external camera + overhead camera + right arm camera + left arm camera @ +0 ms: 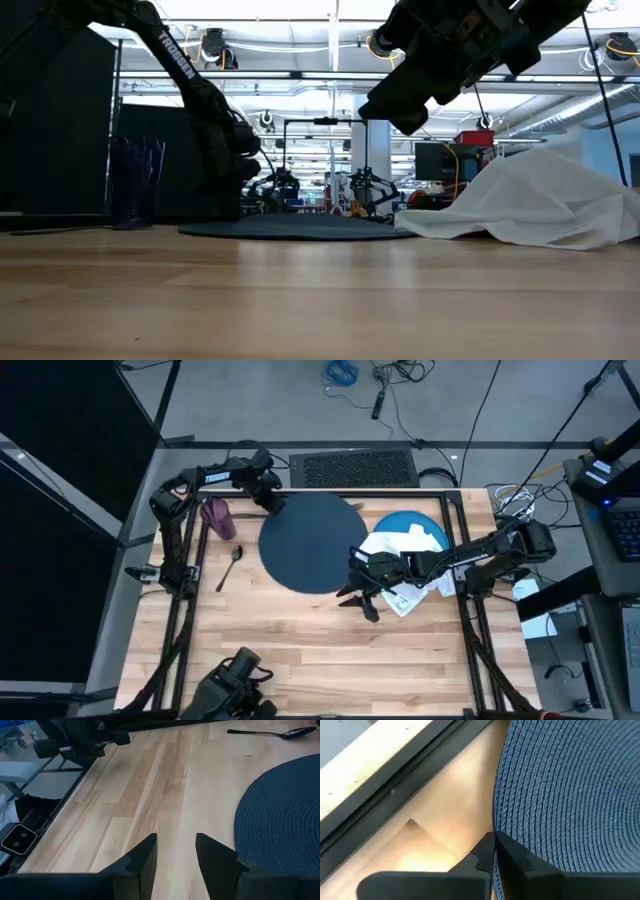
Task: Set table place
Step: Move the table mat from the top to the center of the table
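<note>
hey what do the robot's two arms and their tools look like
Both arms are dark, nearly black, built of jointed tubular links. The left arm carries pale lettering along one link, seen in the low view. Each ends in a two-finger tool: the left tool and the right tool have matte black, flat, angular fingers tapering to blunt tips. Loose black cables are clearly visible on them.

- I see a black keyboard (353, 467) just past the far edge of the counter (300, 650).
- Blue cable coil (340, 372) on the grey floor (260, 400) beyond it, a black cable with a small dark device (379, 405) near it.
- Desk with a second keyboard (625, 530) at my right edge.
- Low view: ceiling light strips (290, 45) and a red box (474, 138) in the room behind.
</note>
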`<state>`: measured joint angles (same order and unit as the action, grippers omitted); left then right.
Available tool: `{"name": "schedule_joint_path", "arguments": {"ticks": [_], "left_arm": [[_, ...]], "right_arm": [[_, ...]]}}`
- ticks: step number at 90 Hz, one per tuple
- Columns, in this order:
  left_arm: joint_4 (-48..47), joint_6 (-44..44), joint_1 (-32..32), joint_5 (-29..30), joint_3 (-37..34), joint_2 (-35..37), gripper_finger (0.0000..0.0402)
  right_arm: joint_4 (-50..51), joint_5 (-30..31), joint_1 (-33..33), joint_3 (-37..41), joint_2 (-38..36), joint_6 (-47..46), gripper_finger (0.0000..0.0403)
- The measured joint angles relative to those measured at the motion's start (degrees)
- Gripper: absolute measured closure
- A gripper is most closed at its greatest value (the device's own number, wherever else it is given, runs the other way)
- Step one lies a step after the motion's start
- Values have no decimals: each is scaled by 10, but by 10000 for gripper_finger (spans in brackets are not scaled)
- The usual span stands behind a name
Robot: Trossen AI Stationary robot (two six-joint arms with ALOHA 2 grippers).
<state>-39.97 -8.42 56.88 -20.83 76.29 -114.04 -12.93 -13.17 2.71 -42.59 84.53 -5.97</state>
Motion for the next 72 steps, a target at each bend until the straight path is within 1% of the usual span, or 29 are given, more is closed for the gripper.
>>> {"name": "schedule_joint_path", "arguments": {"ticks": [14,30,54,72], "left_arm": [[-23,-14,-3,-37,0,3,401],[-73,-46,-22,-38,0,3,401],[-77,-55,-68,-39,0,7,401],[-97,-60,-107,-41,0,10,401]], "right_arm": [[6,18,-14,0,0,0,280],[25,29,-30,0,0,0,280],[25,29,-34,0,0,-1,280],[25,29,-35,0,0,-3,280]]}}
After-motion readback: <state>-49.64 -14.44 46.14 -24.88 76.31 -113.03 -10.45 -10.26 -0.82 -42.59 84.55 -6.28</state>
